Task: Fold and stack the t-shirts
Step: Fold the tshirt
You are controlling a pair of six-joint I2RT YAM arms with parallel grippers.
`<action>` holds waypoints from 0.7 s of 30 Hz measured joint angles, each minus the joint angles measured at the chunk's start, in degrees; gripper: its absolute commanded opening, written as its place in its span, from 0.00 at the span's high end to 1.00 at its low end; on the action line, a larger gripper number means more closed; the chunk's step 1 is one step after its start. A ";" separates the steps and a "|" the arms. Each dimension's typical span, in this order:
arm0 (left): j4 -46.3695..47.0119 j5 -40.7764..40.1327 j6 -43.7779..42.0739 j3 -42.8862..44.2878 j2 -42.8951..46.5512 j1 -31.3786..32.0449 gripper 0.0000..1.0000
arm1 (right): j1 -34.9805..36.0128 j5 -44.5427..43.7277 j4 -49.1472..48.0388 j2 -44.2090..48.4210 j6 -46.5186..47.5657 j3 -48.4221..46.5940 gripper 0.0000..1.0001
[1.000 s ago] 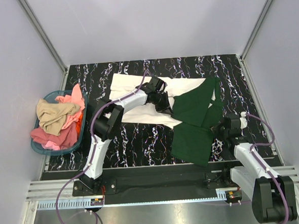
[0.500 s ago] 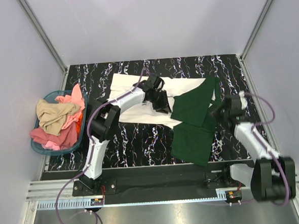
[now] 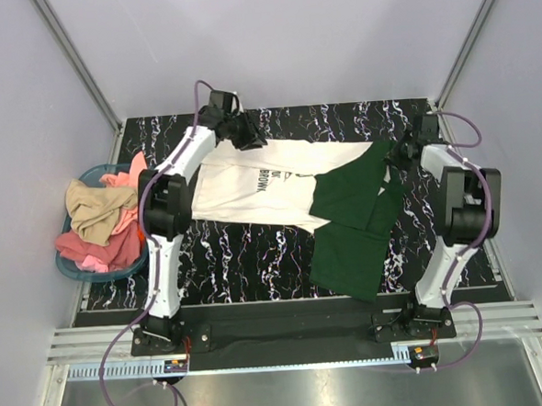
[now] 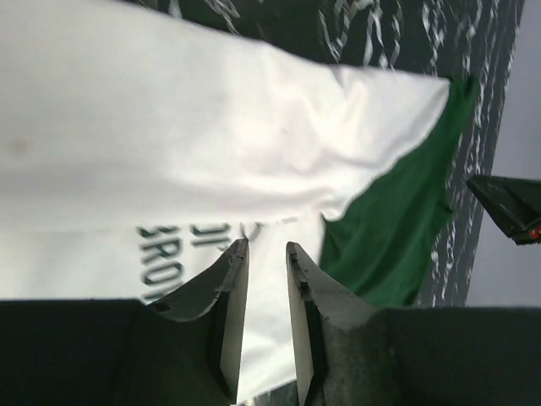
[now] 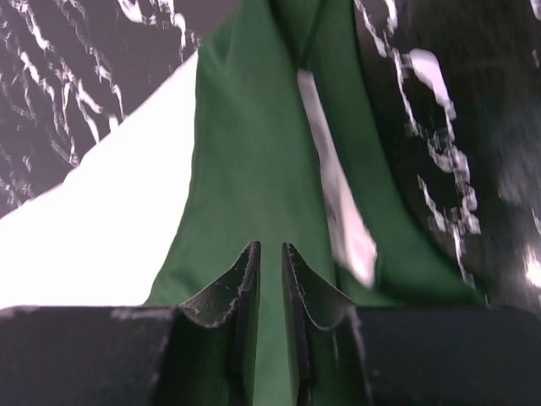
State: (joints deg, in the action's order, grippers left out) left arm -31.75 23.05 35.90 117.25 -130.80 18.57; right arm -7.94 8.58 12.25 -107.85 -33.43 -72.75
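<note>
The cream-white t-shirt (image 3: 251, 181) lies spread across the far half of the table, its dark lettering facing up. The dark green t-shirt (image 3: 351, 226) overlaps its right end and runs down toward the near edge. My left gripper (image 3: 246, 134) hovers at the white shirt's far left edge. Its jaws stand open, with white cloth (image 4: 211, 135) below them. My right gripper (image 3: 399, 151) hangs over the green shirt's far right corner. Its jaws are narrowly open, and green cloth (image 5: 245, 169) shows through the gap.
A blue basket (image 3: 84, 271) heaped with pink, tan and orange clothes (image 3: 106, 218) stands off the table's left side. Grey walls close in the table at the back and on both sides. A pale strip (image 5: 338, 203) lies on the green cloth.
Both arms moved toward the table's far edge, the left one from over the shirts' middle, the right one along the green shirt's right side. Both grippers went from shut to open. The white shirt's lettering is uncovered.
</note>
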 measured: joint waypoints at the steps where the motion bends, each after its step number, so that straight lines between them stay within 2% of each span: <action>1: 0.09 -0.02 -0.09 1.27 -1.44 -1.05 0.71 | -0.07 0.02 0.22 -1.70 0.44 -1.70 0.78; 8: 0.55 0.02 0.20 5.31 -9.88 -3.67 0.69 | -0.39 0.44 0.15 -13.05 2.67 -13.86 0.80; 11: 1.09 0.02 1.14 5.62 -12.68 -4.22 0.69 | -0.79 0.42 3.13 -18.16 3.26 -19.15 0.81; 21: 3.72 -0.48 4.98 6.32 -14.53 -7.19 0.68 | -3.93 -0.04 13.99 -27.10 2.71 -34.47 0.86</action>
State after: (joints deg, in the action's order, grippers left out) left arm -28.03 22.57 40.88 123.57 -145.34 11.38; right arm -11.88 8.54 26.24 -134.96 -30.72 -107.22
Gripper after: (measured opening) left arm 0.312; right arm 0.148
